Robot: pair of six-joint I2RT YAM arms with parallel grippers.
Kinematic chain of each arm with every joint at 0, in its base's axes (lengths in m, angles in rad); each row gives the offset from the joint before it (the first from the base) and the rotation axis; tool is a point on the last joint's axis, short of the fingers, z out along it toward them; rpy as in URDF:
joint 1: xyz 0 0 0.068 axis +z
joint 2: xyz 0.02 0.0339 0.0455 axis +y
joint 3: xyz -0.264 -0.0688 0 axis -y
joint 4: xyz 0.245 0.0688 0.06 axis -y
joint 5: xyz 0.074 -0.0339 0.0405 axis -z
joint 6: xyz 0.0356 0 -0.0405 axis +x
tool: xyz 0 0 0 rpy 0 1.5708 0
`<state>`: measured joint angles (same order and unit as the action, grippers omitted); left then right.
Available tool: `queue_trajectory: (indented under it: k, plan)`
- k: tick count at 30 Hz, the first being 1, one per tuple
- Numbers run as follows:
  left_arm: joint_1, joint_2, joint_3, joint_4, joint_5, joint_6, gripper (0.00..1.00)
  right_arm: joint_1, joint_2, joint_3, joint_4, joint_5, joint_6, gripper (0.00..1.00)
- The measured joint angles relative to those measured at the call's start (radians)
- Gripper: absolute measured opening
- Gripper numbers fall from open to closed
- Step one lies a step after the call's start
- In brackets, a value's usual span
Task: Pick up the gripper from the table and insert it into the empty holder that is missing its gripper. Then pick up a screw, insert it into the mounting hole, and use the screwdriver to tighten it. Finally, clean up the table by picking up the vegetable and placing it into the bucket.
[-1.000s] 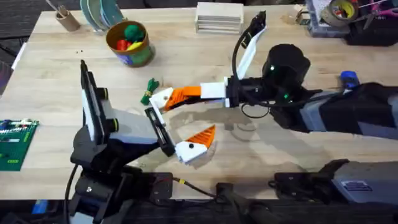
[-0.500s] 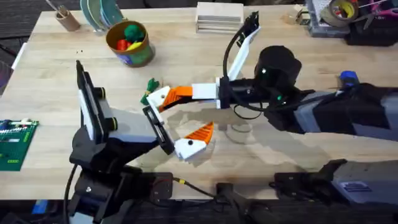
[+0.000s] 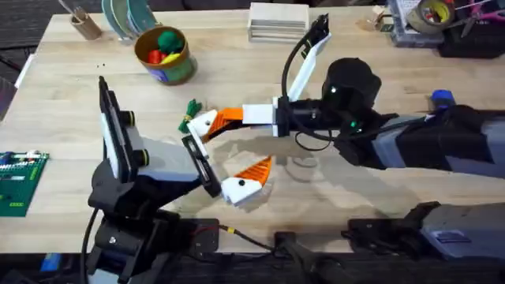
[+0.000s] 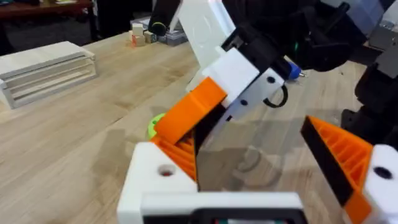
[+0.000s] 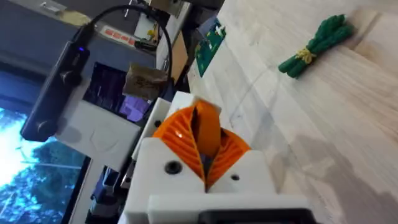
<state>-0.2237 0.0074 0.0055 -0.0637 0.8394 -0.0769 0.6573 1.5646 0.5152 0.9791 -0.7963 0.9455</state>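
Observation:
My right gripper (image 3: 225,118) reaches across the table (image 3: 237,71) and is shut on the gripper (image 5: 206,132), a small orange wedge. The wedge (image 3: 230,117) presses against the white holder (image 3: 203,125), one finger of my left gripper (image 3: 229,146). That left gripper (image 4: 249,162) stands open; its holder (image 4: 155,182) shows a mounting hole, and its other finger carries an orange pad (image 4: 339,155). The green vegetable (image 3: 189,115) lies just behind the holder and also appears as the vegetable (image 5: 316,43) on the wood. The bucket (image 3: 164,55) stands at the back left with toys inside. A blue screwdriver end (image 3: 442,99) peeks out behind my right arm.
A stack of pale wooden slats (image 3: 278,21) sits at the back centre. A green circuit board (image 3: 20,181) lies at the left edge. A tape roll (image 3: 432,12) and clutter fill the back right corner. Cables run along the table's front edge.
My right arm has shifted left, bringing the orange wedge up against the left gripper's white holder. The left arm has stayed still.

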Motion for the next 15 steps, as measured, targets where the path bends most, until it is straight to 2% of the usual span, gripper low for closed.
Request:
queue_trajectory:
  k: [15]
  plan:
    - [0.010, 0.000, -0.001, 0.000, -0.005, -0.003, 0.993, 0.027, 0.000, 0.000, 0.000, 0.058, -0.003, 0.008]
